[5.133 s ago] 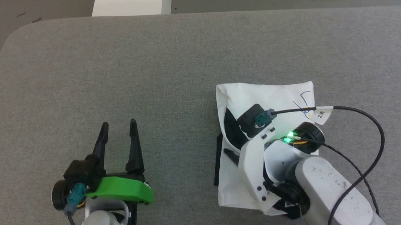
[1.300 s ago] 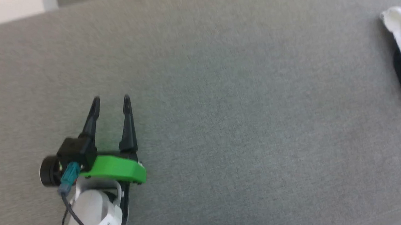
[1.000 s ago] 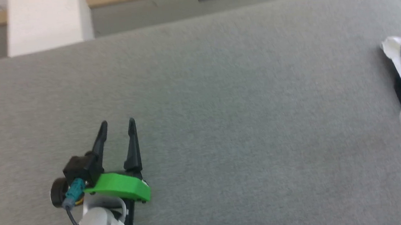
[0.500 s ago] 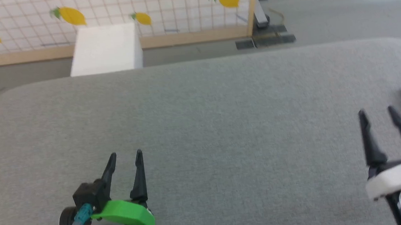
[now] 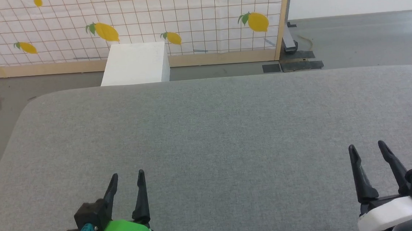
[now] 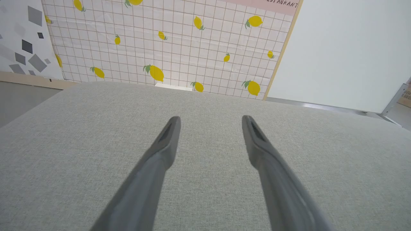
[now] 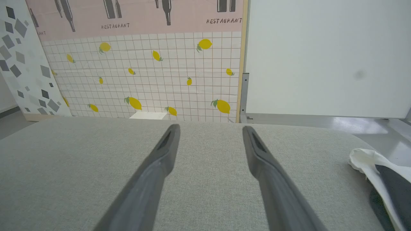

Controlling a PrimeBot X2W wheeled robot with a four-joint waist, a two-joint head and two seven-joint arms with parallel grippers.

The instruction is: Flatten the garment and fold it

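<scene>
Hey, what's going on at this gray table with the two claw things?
A two-armed robot faces a gray padded table. Its left gripper and right gripper are both open and empty, fingers pointing across the bare surface. The garment, white with black parts, lies near the table's right end, to the right of the right gripper, and neither gripper touches it.

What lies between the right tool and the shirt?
Only bare grey pad, as the right wrist view shows; the shirt lies apart from the right tool.

The garment (image 7: 369, 166) lies at the table's (image 5: 207, 137) right edge.
</scene>
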